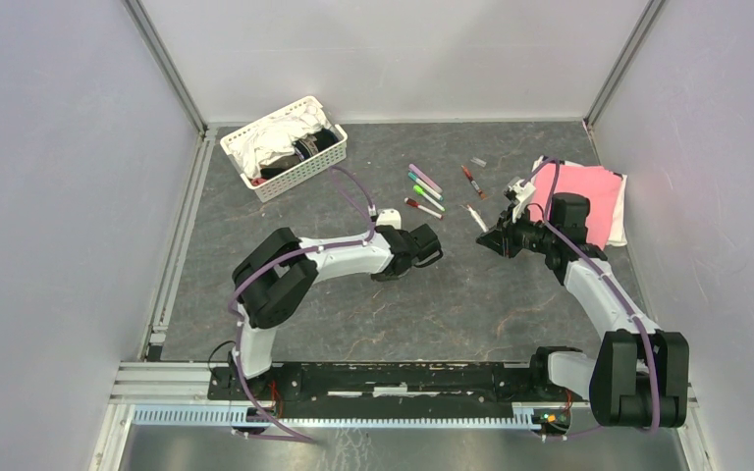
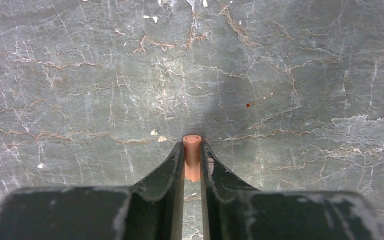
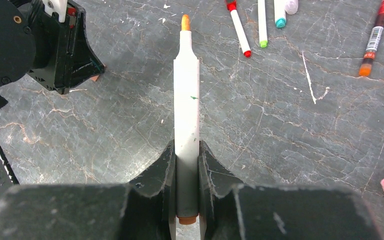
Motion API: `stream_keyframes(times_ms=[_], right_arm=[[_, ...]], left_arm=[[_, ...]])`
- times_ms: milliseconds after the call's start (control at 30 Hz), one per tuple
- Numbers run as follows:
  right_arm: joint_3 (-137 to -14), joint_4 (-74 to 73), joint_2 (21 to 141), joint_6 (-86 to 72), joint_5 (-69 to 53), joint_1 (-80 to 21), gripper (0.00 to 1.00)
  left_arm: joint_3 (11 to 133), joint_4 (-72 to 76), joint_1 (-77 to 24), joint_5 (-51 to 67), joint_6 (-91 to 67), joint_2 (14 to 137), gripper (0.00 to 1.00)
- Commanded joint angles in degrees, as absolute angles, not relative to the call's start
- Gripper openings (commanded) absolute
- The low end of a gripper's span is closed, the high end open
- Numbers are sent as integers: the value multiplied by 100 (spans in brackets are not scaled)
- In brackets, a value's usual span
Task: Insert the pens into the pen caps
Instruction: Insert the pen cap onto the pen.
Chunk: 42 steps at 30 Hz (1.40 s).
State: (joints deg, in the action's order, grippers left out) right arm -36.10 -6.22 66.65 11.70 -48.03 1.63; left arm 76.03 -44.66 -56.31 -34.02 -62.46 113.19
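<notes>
Orange cap (image 2: 192, 157) pinched by left end effector (image 2: 192, 146), orange-tipped pen (image 3: 186, 95) by right end effector (image 3: 186, 150); next, align tip with cap mouth.

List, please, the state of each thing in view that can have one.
left gripper: shut on the orange cap
orange cap: clamped, not yet on a pen
right gripper: shut on the orange pen
orange pen: uncapped, tip exposed
loose pens: lying flat
basket: full of cloths
</notes>
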Motion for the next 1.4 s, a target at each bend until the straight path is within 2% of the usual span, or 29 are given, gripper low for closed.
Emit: stream_keyframes(times_ms=[0,67,200,533,767,1000,1233,1367], right_arm=[[-3588,-360,6722,1081,-4957,181,0],[-3577,-346,6719,1074,-4966,179,0],[-3577,-335,6732,1066,-4983,177,0],[-3573,-322,6741,1020,-5069,178,0],[-3563,-310,6725,1002,-5091,183,0],[-3560,-302,6713,994,-5106,181,0],[-3558,-290,6712,998,-5123,180,0],[-3480,-185,6707,961,-5241,176,0]], left_arm=[[7283,-4440,-5589,-2702,-5856,11581,25],[7276,-4385,-5587,-2587,-5870,11593,32],[7117,-4184,-5577,-2334,-5932,11505,35],[6824,-3971,-5522,-1855,-6364,11630,33],[6586,-3768,-5483,-1583,-6620,11603,26],[6452,-3753,-5476,-1510,-6752,11575,25],[6436,-3668,-5476,-1556,-6706,11515,5],[6440,-3576,-5471,-1722,-6651,11279,2]])
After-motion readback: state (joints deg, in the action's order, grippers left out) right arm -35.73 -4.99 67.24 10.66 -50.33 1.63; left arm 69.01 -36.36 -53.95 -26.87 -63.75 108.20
